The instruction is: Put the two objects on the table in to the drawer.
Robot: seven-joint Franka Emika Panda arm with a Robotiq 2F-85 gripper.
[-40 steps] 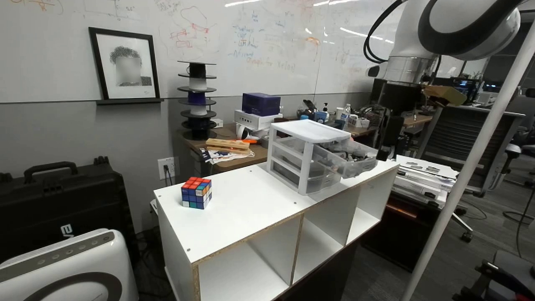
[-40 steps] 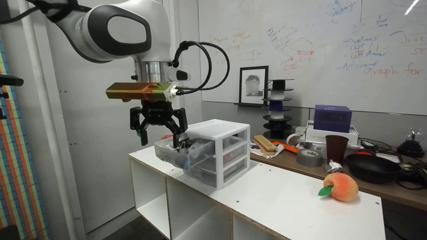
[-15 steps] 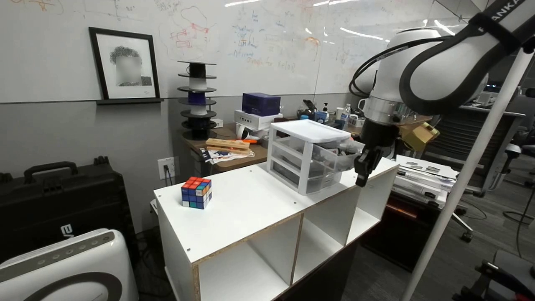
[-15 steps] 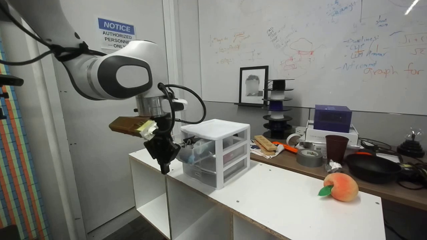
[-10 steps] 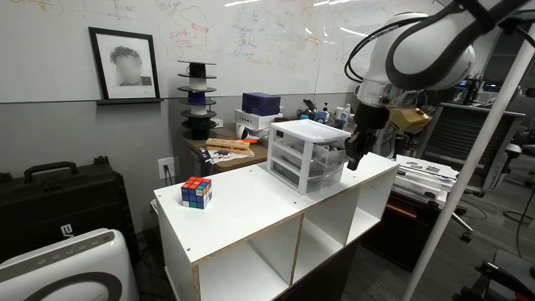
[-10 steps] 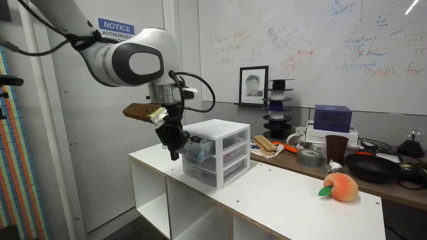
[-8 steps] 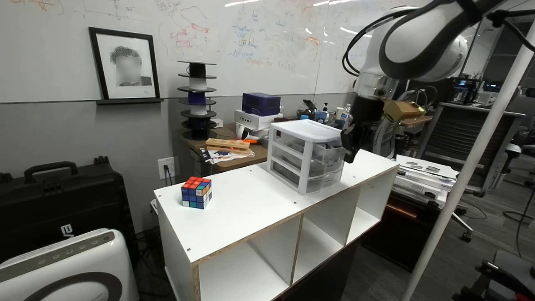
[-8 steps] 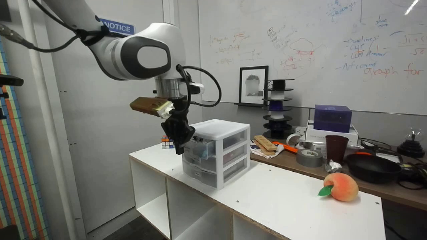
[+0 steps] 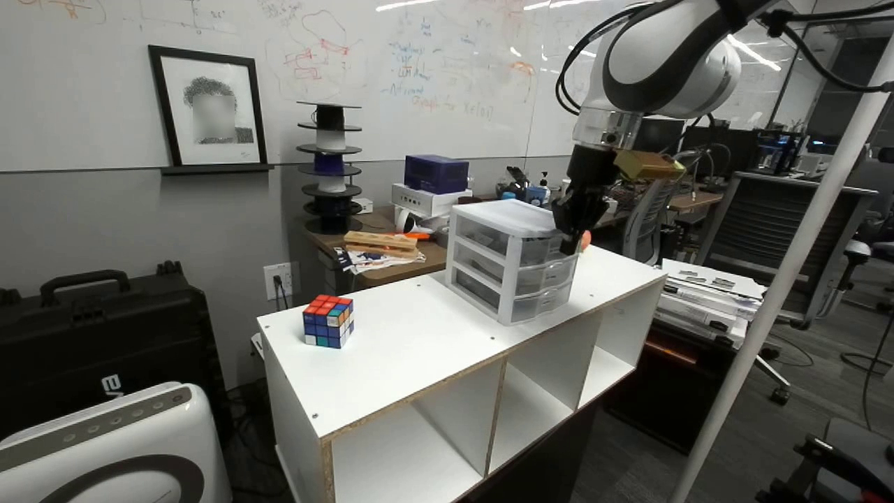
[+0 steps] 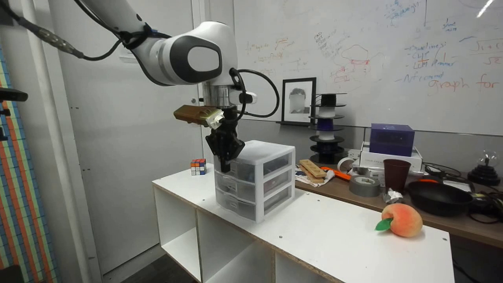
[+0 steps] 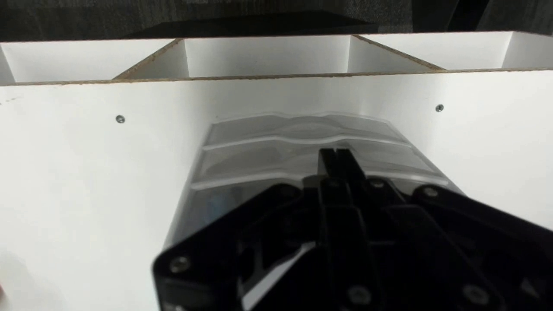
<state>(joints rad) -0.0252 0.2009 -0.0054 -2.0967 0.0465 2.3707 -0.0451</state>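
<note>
The gripper (image 11: 336, 151) is closed, its jaws brought together at the tips. It is carried by the white arm (image 10: 200, 59) and held, pointing downward at a slight tilt, just in front of the top drawer (image 10: 245, 172) of the drawer unit (image 10: 263, 151); whether contact is made cannot be told. The clear top drawer is seated in line with the two below it, and a bluish patch (image 11: 218, 205) is dimly made out through its plastic in the wrist view. The drawer unit is borne by the white table (image 9: 412, 349). On the table, well apart from the unit on one side, a Rubik's cube (image 9: 328, 322) is set; on the opposite side of the unit, also well apart, a peach (image 10: 404, 221) with a green leaf (image 10: 384, 225) is placed. Behind the unit, a brown desk (image 10: 373, 202) is seen, on which a stack of spools (image 9: 330, 165) and a roll of tape (image 10: 364, 188) are stood.
</note>
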